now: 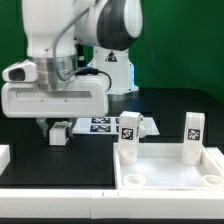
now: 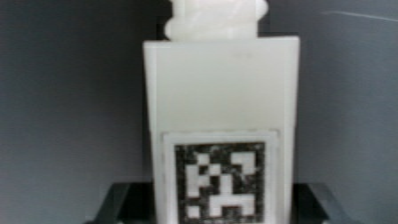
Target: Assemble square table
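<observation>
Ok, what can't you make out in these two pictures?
Gripper, exterior view: small and in shadow; how firmly it grips the leg is unclear.
Table top: cut off by the exterior view's right edge.
White part at the exterior view's left: mostly out of frame, unidentifiable.
Marker board: partly behind a standing leg, tags too small.

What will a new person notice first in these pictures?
The big white robot arm fills the exterior view's left, its pincer low. At that view's right, two tagged legs stand upright on the square top. In the wrist view, one tagged leg fills the picture.
</observation>
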Available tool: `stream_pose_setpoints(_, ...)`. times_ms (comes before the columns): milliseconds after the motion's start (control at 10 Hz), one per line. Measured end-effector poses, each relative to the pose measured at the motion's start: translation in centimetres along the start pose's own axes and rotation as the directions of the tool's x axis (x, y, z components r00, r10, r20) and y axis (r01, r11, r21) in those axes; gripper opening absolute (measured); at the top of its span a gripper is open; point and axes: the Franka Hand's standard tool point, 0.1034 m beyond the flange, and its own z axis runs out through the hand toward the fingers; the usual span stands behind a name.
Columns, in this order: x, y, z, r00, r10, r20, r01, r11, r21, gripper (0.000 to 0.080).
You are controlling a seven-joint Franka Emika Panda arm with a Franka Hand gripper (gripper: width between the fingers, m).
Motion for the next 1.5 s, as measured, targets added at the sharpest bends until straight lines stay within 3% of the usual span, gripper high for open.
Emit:
stream_pose_setpoints(200, 0.0, -0.1, 0.0, 1.0, -0.002, -0.001, 0.002, 1.0, -0.001, 0.0285)
stream_pose_setpoints(300, 0.0, -0.1, 0.0, 1.0, -0.002, 0.0, 0.002, 1.0, -0.001, 0.0367)
stream_pose_setpoints(400, 0.0, -0.2, 0.0, 1.0, -0.003, 0.006, 0.003, 1.0, 0.004, 0.0367)
stream_pose_setpoints(600, 0.7, -0.7, -1.1, 0.996, -0.013, 0.093, 0.008, 0.999, 0.053, 0.0603)
stream_pose_setpoints(800, 2.3, -0.8, -2.7, 0.983, -0.022, 0.18, 0.006, 0.996, 0.089, 0.064)
stream_pose_setpoints(1000, 4.0, -0.4, -2.7, 0.95, -0.033, 0.309, 0.005, 0.996, 0.092, 0.0647)
stream_pose_setpoints(1400, 4.6, -0.4, -3.0, 0.841, -0.026, 0.54, -0.049, 0.991, 0.124, 0.0649)
stream_pose_setpoints(1500, 4.0, -0.9, -2.9, 0.799, -0.038, 0.6, -0.058, 0.988, 0.14, 0.0649)
